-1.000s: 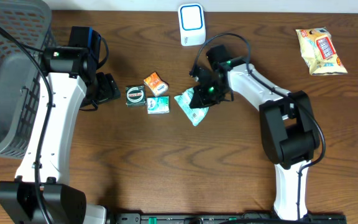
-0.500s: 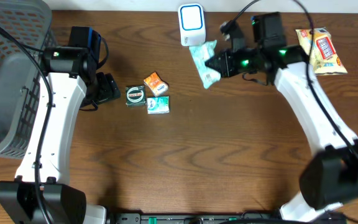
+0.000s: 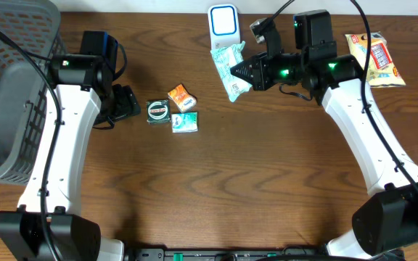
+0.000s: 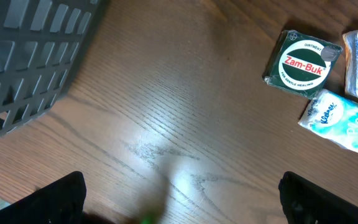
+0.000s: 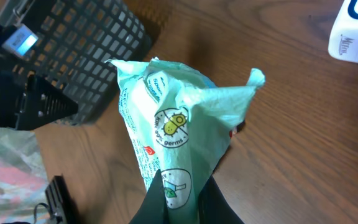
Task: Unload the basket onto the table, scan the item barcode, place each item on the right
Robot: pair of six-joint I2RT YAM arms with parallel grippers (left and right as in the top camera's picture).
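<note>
Presenting the pack: the right gripper point(image 3: 244, 72) is pinched shut on one crimped end of the green wipes pack point(image 3: 230, 64), held in the air just beside the white barcode scanner point(image 3: 223, 27); whether the two touch cannot be told from above.
Barcode: not visible in any view; the right wrist view shows only a printed face with a germ logo.
Doing it well: probably roll the wrist slowly so each flat face meets the scanner window in turn, pausing on each; the soft film looks creased, and a wrinkled code may not read.
Grip: taken at the end seam, it leaves the faces uncovered, but the pack's free end may droop or swing.
Left gripper point(image 4: 182, 202): jaws spread wide and empty, raised well above bare wood next to the grey basket point(image 3: 13, 87), well apart from the scanner.
Open room: clear wood lies below and towards the robot from the pack; the Zam-Buk tin point(image 3: 158, 111), orange packet point(image 3: 181, 96) and Kleenex pack point(image 3: 185, 122) sit clustered to its left, well apart.
Edges: the scanner stands near the far edge of the table point(image 3: 252, 181), so approach from the near side; the snack bag point(image 3: 374, 59) lies close behind the right wrist.
</note>
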